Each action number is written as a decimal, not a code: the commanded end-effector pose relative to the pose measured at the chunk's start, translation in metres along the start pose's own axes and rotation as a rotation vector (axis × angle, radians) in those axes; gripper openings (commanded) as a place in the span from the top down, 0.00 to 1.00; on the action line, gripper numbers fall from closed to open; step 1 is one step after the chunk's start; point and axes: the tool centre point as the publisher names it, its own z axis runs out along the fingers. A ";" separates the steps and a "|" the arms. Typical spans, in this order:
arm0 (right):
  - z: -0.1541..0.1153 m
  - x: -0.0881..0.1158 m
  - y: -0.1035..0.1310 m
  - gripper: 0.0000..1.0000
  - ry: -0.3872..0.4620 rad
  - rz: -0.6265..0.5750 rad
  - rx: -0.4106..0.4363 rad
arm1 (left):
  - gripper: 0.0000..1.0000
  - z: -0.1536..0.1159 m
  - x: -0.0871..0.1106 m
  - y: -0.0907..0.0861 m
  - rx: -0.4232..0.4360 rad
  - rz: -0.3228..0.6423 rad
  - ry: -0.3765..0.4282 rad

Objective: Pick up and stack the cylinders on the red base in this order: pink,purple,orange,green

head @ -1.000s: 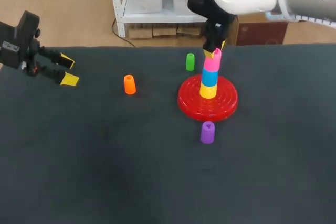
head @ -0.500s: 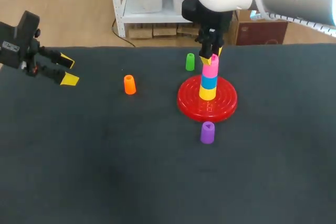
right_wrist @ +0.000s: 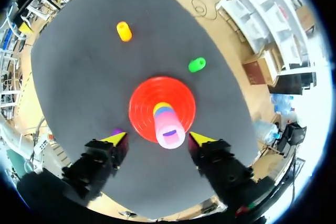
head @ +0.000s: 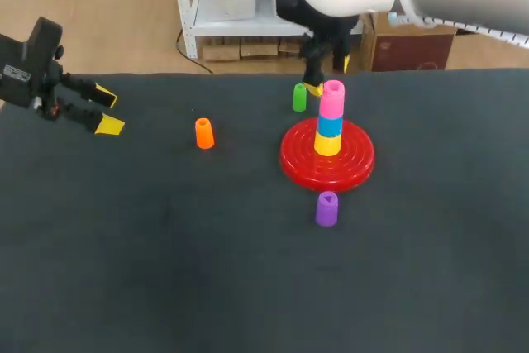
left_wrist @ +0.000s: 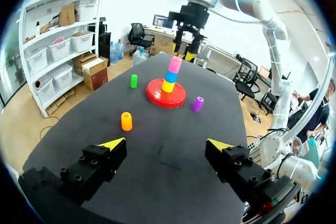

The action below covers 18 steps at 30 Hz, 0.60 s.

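three glossy cylinders stand stacked on the ridged round red base [head: 293, 159]: yellow, blue, pink cylinder [head: 332, 98] on top. my right gripper [right_wrist: 159, 140] hangs over it, fingers wide, holding nothing. left gripper [left_wrist: 165, 144] wide too, at table's left. purple cylinder [head: 326, 208] sits near the base; orange cylinder [head: 204, 133] and green cylinder [head: 299, 97] stand apart.

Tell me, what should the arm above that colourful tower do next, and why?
Probably lift the right gripper clear and swing it over to the purple cylinder, which stands alone just off the red base. The pink cylinder already sits on the blue cylinder, the gripper is open and not touching it, and purple comes next in the order.
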 end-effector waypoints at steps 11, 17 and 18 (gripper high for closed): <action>-0.005 -0.068 -0.006 0.00 -0.077 -0.104 -0.023 | 0.00 0.000 0.001 0.000 0.000 0.002 -0.003; 0.006 -0.083 -0.027 0.00 -0.113 -0.059 -0.046 | 0.00 0.000 0.001 0.000 0.000 0.002 -0.003; 0.007 -0.085 -0.030 0.00 -0.109 -0.054 -0.049 | 0.00 0.000 0.001 0.000 0.000 0.002 -0.003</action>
